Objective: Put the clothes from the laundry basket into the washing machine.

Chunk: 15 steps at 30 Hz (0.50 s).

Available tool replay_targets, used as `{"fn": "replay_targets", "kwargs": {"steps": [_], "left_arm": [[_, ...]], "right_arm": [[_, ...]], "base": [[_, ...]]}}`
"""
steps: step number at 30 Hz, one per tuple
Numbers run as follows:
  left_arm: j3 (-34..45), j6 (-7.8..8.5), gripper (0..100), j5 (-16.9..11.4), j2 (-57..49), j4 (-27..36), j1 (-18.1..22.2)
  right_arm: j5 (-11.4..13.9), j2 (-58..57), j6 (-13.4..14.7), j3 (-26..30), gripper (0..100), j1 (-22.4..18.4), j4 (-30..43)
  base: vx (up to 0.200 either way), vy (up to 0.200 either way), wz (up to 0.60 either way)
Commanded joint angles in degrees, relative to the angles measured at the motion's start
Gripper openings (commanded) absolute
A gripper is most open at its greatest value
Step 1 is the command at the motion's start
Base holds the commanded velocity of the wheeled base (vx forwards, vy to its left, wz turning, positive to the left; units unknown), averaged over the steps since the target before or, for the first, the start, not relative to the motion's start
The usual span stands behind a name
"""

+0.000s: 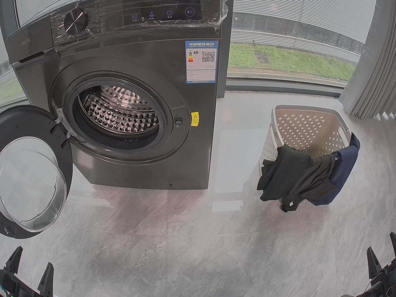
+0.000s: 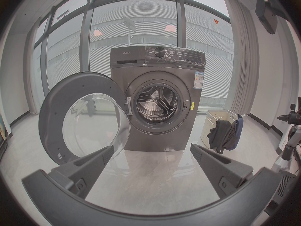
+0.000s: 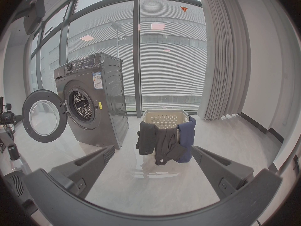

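Note:
A dark grey washing machine (image 1: pixel 136 104) stands at the left with its round door (image 1: pixel 31 174) swung open and its steel drum (image 1: pixel 119 108) empty. To its right sits a beige laundry basket (image 1: pixel 307 128). A black garment (image 1: pixel 295 176) and a navy garment (image 1: pixel 344 166) hang over the basket's front rim. My left gripper (image 1: pixel 29 269) is low at the front left, open, holding nothing. At the front right edge my right gripper (image 1: pixel 383 254) is open too, well short of the basket. The wrist views show the machine (image 2: pixel 160 101), the basket (image 3: pixel 166 118) and the clothes (image 3: pixel 164 140).
Pale marble-look floor (image 1: pixel 198 236) stretches between me and both things. A tall window (image 1: pixel 288 38) runs behind, with a grey curtain (image 1: pixel 371 62) at the far right. The open door juts out into the floor space at the left.

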Motion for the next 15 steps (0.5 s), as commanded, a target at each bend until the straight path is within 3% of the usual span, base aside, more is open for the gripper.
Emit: {"fn": "replay_targets", "kwargs": {"steps": [1, 5, 15], "left_arm": [[1.0, -0.04, 100, 0.0, -1.0, 0.0, 0.0], [1.0, -0.04, 100, 0.3, -1.0, 0.0, 0.0], [1.0, -0.13, 100, 0.2, -1.0, 0.0, 0.0]], "right_arm": [[0.0, -0.8, 0.0, 1.0, 100, 0.0, 0.0], [0.1, -0.8, -0.1, 1.0, 100, -0.2, 0.0], [0.2, -0.8, -0.1, 1.0, 100, -0.1, 0.0]], "base": [[0.000, 0.000, 0.00], [0.000, 0.000, 0.00], [0.000, -0.200, 0.00]]}}
